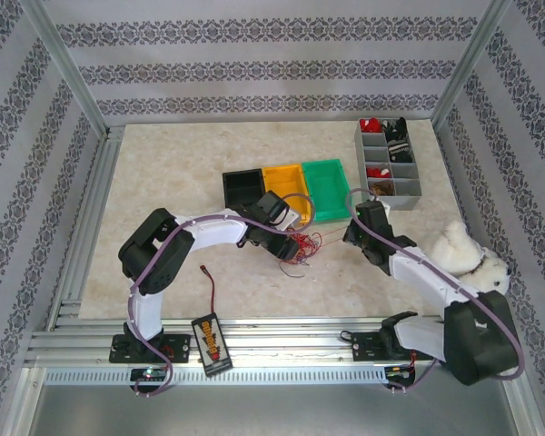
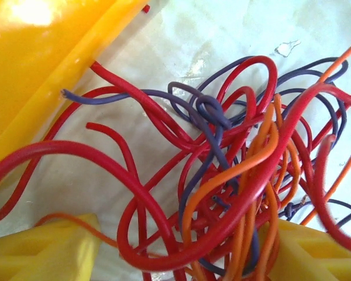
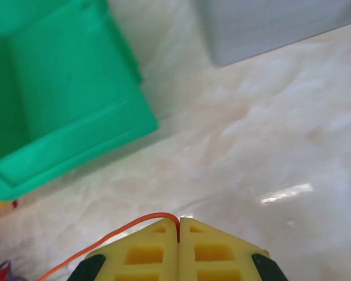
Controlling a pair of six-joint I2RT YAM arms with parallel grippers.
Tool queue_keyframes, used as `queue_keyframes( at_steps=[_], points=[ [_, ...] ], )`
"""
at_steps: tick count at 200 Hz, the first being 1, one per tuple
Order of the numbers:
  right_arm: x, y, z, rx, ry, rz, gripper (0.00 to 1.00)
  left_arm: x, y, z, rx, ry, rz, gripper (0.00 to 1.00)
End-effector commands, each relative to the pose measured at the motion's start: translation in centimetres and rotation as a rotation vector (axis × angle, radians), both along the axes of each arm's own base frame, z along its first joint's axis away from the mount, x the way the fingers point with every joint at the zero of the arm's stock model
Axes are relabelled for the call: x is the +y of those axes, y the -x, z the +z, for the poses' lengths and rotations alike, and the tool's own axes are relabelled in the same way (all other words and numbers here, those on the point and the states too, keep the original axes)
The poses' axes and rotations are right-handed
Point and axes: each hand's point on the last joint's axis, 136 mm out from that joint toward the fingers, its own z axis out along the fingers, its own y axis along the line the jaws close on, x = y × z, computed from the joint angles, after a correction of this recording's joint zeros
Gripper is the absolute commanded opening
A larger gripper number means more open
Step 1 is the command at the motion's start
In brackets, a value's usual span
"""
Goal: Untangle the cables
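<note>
Two yellow fingers of the right pincer (image 3: 179, 228) are pressed together, and they pinch one thin orange cable (image 3: 123, 233) at their tips. This cable runs from the tips to the left and down across the pale table (image 3: 251, 152), toward the lower left corner of the right wrist view, where a few red and purple strands appear. Beyond the pincer stands the green bin (image 3: 58, 105), and further right is a corner of the grey tray (image 3: 269, 23).

The left pincer (image 2: 181, 260) is spread open. One yellow finger (image 2: 47, 254) is at the lower left of its wrist view and the other at the lower right, and the cables (image 2: 222, 170) lie between them and in front of them. The cables are one tangled heap of red, orange and purple strands that loop over each other on the table. The heap is just beside the wall of the yellow bin (image 2: 35, 70).

From above, the heap lies on the table just in front of the yellow and green bins. The left pincer is at the heap and the right pincer is a little to its right. The black bin (image 1: 243, 186) stands in the same row, left of the yellow one. The grey tray has many compartments and stands at the far right. A white plush toy (image 1: 468, 254) lies beside the right arm. A black battery pack (image 1: 211, 343) with its red wire (image 1: 211, 282) lies at the near edge, well apart from the heap.
</note>
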Motion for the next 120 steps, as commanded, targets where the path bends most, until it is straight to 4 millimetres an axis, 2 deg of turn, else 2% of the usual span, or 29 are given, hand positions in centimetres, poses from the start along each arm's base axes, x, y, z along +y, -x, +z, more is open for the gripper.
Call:
queue_keyframes(
  at_steps=[1, 48, 81, 101, 120],
  points=[
    [-4.5, 1.2, 0.6, -0.017, 0.107, -0.192, 0.00, 4.8, 0.3, -3.7, 0.072, -0.174, 0.093, 0.69],
    [-9.8, 4.0, 1.5, -0.030, 0.112, -0.429, 0.00, 5.8, -0.7, -3.4, 0.082, -0.143, 0.170, 0.70],
    [-12.3, 5.2, 2.5, -0.050, 0.092, -0.538, 0.00, 6.5, -1.1, -3.5, 0.084, -0.138, 0.219, 0.69],
    [-12.5, 5.1, 2.9, -0.067, 0.057, -0.552, 0.00, 6.7, -1.1, -3.6, 0.081, -0.132, 0.233, 0.67],
    [-11.3, 4.1, 3.0, -0.081, 0.000, -0.493, 0.00, 6.3, -1.1, -3.1, 0.077, -0.099, 0.227, 0.67]
  ],
)
